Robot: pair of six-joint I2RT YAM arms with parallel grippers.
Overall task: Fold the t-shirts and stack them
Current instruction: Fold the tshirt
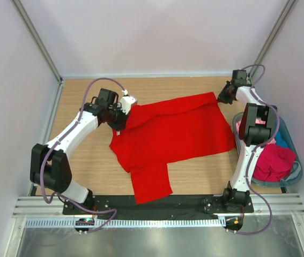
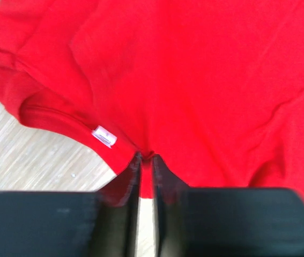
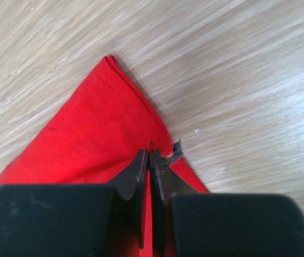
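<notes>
A: Start on the left. What is the left tool doing?

B: It is raised above the table at the left edge of the red t-shirt, beside the neck. In the left wrist view its jaws are nearly together with a strip of red cloth pinched between them, so it is clamped on the shirt. The white neck label lies just left of the fingertips.

A: And the shirt itself?

B: It is spread across the middle of the wooden table, partly rumpled. One long flap runs down toward the near edge and its end reaches the black strip there. The rest slants up to a corner at the far right.

A: Is that corner free?

B: No. The right tool is on it. From the right wrist, the jaws are closed to a narrow slit with red cloth in it, clamped on the pointed corner. The tip of the corner lies flat on the table beyond the fingers.

A: Further right?

B: A translucent blue-grey basket is at the table's right edge, partly behind the right arm. A crimson t-shirt is bunched in it, a teal-blue t-shirt shows behind that, and a bit of a pink t-shirt shows by the arm.
</notes>
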